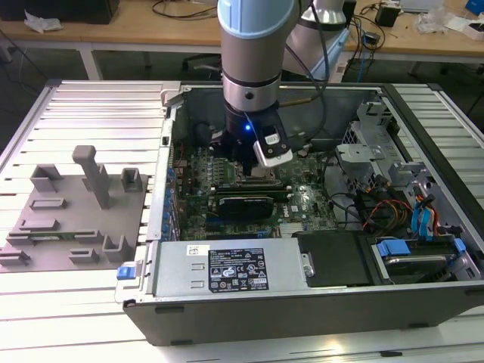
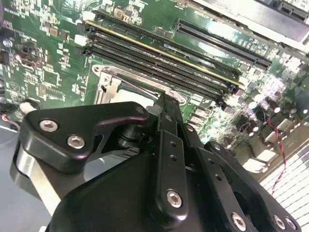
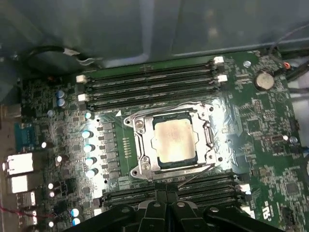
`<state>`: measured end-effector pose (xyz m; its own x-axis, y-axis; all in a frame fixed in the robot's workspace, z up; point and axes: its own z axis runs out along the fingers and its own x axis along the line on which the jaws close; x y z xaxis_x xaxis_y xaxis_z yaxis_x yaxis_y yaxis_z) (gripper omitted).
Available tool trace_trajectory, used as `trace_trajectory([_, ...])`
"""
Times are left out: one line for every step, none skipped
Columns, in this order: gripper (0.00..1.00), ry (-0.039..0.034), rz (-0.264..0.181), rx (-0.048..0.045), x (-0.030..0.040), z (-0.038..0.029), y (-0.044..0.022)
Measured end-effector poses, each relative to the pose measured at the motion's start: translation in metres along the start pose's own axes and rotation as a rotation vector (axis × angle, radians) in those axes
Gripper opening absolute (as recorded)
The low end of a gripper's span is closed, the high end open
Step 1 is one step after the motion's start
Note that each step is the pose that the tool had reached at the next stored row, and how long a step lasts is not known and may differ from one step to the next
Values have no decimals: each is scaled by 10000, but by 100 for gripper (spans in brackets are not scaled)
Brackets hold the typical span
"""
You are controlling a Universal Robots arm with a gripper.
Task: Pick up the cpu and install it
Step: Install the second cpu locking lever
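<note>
Slatted metal desk (image 1: pixel 91 113) carries an open computer case (image 1: pixel 302 302) with a grey fixture tray (image 1: pixel 72 219) beside it. We see the arm (image 1: pixel 255 53) reaching down into the case, its tool (image 1: pixel 253 162) low over the motherboard (image 1: pixel 302 204).

From the first wrist view, the cpu (image 3: pixel 175 140) lies flat inside the socket frame (image 3: pixel 140 145), silvery top up, with memory slots (image 3: pixel 149 87) on either side of the socket. The tool (image 3: pixel 166 203) sits just beside the socket, apart from the cpu. Its fingers look drawn together with nothing between them.

From the second wrist view, the tool (image 2: pixel 166 111) points at the socket edge (image 2: pixel 111 84).

We judge the cpu seated but not clamped, though the frame looks closed. The risk now is a nudge: a tool tip catching the frame or chip corner could tilt the cpu and bend the contacts beneath. Brushing the slots is another hazard.
</note>
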<state>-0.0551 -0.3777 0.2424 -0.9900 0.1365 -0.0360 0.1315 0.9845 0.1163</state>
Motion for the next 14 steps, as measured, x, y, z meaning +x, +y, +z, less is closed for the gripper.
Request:
trace_trajectory([11, 24, -209, -9, 3, 9, -11])
trace_trajectory([11, 38, -316, -19, 10, 20, -29])
trace_trajectory([11, 46, -365, -38, 11, 28, -42])
trace_trajectory([11, 53, -388, -81, 10, 37, -57])
trace_trajectory([11, 77, -402, -264, 9, 50, -73])
trace_trajectory([11, 86, -467, -273, 54, 157, -92])
trace_trajectory([11, 89, -489, -280, 80, 225, -103])
trace_trajectory([11, 98, -498, -326, 104, 293, -114])
trace_trajectory([11, 102, -495, -374, 105, 300, -115])
trace_trajectory([11, 106, -493, -420, 105, 307, -115])
trace_trajectory([11, 111, -489, -473, 108, 320, -117])
trace_trajectory([11, 114, -489, -501, 110, 329, -118])
trace_trajectory([11, 121, -488, -559, 114, 341, -121])
trace_trajectory([11, 129, -483, -628, 118, 351, -122])
